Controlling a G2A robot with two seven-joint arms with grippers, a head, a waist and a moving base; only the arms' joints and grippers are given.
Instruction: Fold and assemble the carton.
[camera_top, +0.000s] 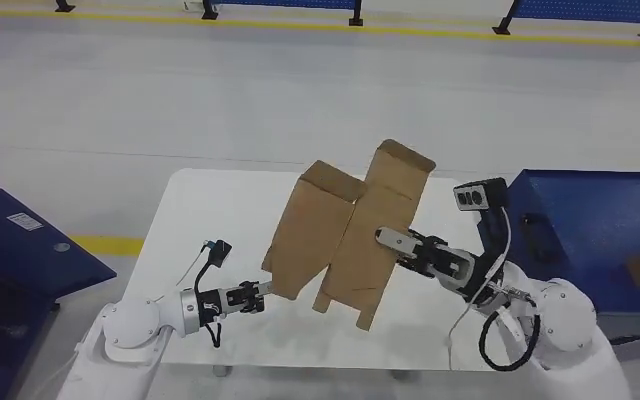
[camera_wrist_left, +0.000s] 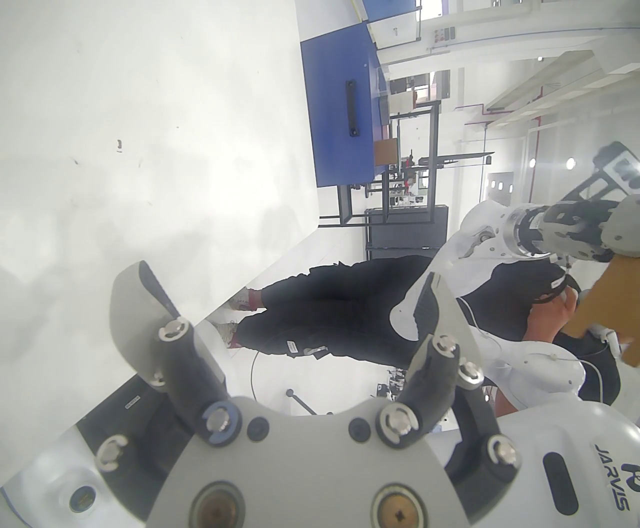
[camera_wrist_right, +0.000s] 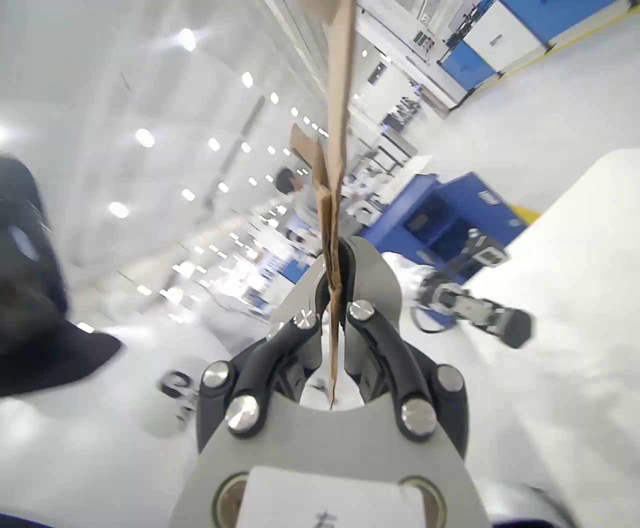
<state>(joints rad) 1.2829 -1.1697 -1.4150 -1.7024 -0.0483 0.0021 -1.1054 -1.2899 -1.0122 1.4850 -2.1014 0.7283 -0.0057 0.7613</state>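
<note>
Flattened carton (camera_top: 300, 235) hangs above the tabletop (camera_top: 200, 220), its edge pinched in the right end effector (camera_wrist_right: 334, 256); beside the carton's lower corner, the left end effector (camera_wrist_left: 285, 285) gapes empty. Folding appears barely begun, panels unopened.

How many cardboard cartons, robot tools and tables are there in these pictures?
carton: 1
tools: 2 (left tool, right tool)
table: 1
Total: 4
</note>
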